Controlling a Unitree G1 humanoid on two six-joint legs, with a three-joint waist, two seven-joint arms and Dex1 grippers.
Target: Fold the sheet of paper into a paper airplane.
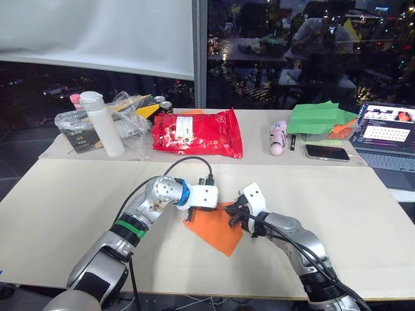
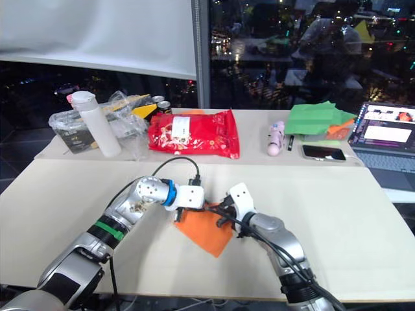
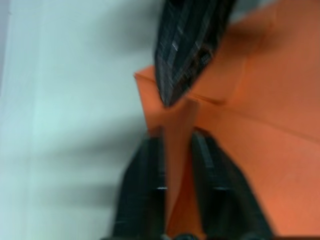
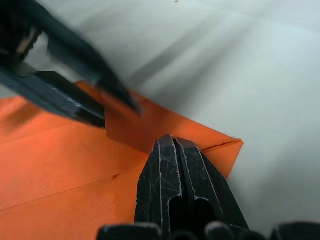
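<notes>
Orange sheet of paper (image 1: 217, 228) is lying creased near the front of the table (image 1: 363, 220). Left gripper (image 3: 177, 142) is moving just over a fold of it with nearly closed fingers. Right gripper (image 4: 172, 145) is pressing down on it, fingers together. Red snack bag (image 1: 198, 133) is sitting farther back.

No legible text, brand, number or sign anywhere. The red snack bag (image 1: 198, 133) at 12 o'clock on the far table carries a white label panel with print too small to read. The laptop screen (image 1: 388, 127) at 2 o'clock shows coloured window content, none of it readable. The phone (image 1: 327, 152) beside it has a dark screen. The white bottle (image 1: 104, 123) at 10 o'clock is unmarked.
</notes>
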